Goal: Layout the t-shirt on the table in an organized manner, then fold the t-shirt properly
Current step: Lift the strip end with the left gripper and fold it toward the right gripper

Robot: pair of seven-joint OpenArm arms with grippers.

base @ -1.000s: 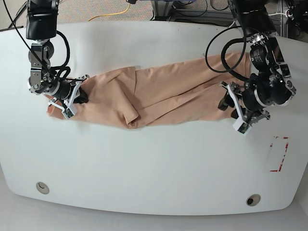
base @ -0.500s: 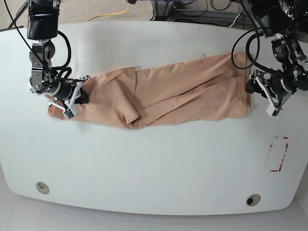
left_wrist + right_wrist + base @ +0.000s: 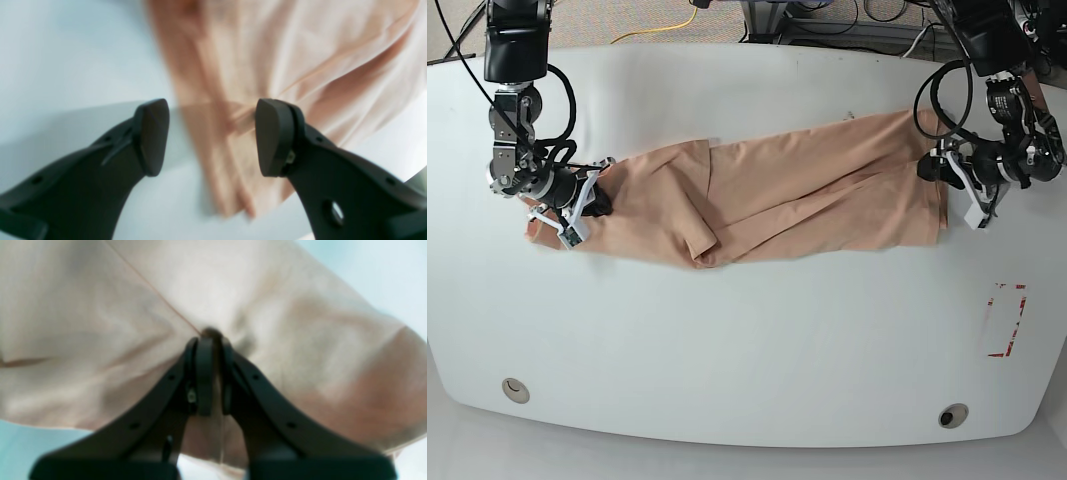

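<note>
The peach t-shirt [image 3: 767,195] lies stretched in a long wrinkled band across the white table [image 3: 747,330], with a folded flap near its middle. My right gripper [image 3: 587,205] is shut on the shirt's left end; the right wrist view shows its fingers [image 3: 204,373] pinching a bunched fold of t-shirt [image 3: 283,323]. My left gripper [image 3: 951,190] hovers at the shirt's right edge. Its fingers [image 3: 151,136] stand wide apart in the left wrist view, straddling the t-shirt [image 3: 267,53] hem with nothing held.
A red-tape rectangle [image 3: 1005,320] marks the table at the right front. Two round grommet holes [image 3: 515,389] [image 3: 953,415] sit near the front edge. Cables and equipment legs [image 3: 827,20] lie beyond the far edge.
My left arm swung from the shirt's lower right corner out to the right, then came back to the shirt's right edge, higher up. The right gripper stayed put on the left end.
</note>
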